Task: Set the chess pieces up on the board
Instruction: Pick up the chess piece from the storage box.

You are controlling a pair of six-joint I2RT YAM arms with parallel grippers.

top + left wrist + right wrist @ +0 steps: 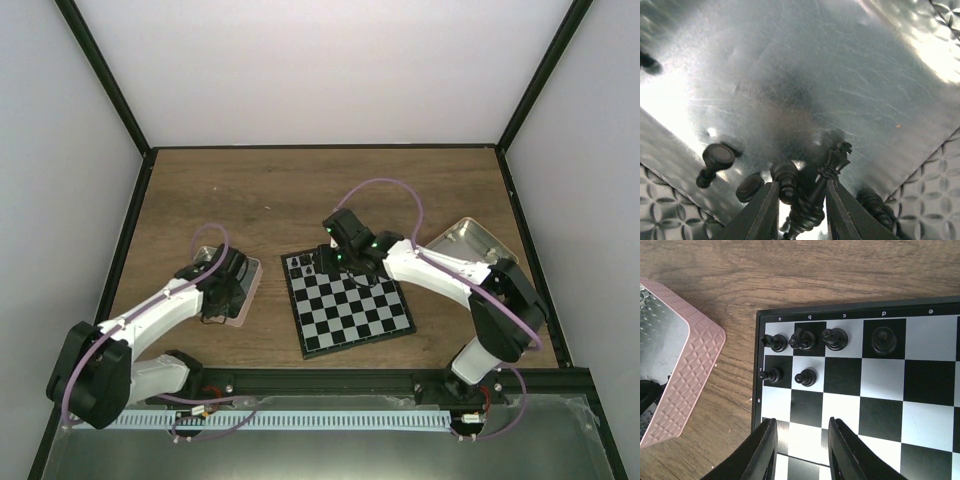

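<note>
The chessboard (pixel 350 310) lies mid-table. Several black pieces stand at its far left corner: a back row (pixel 802 339) and two pawns (pixel 806 377). My right gripper (pixel 801 437) hovers open and empty just to the right of those pawns; in the top view it (pixel 335 258) is over that corner. My left gripper (pixel 215 300) reaches down into the pink-rimmed tray (pixel 247 295). In the left wrist view its open fingers straddle a black king (pixel 815 195). The king leans on the right finger (pixel 840 210), with a gap at the left finger. No whitish pieces show.
More black pieces lie on the tray's metal floor: one at the left (pixel 715 160), one by the left finger (pixel 787 177), one at the right (pixel 872 202). The tray's pink corner (pixel 685 370) sits close to the board's left edge. A metal tin (pixel 470 240) stands at the right.
</note>
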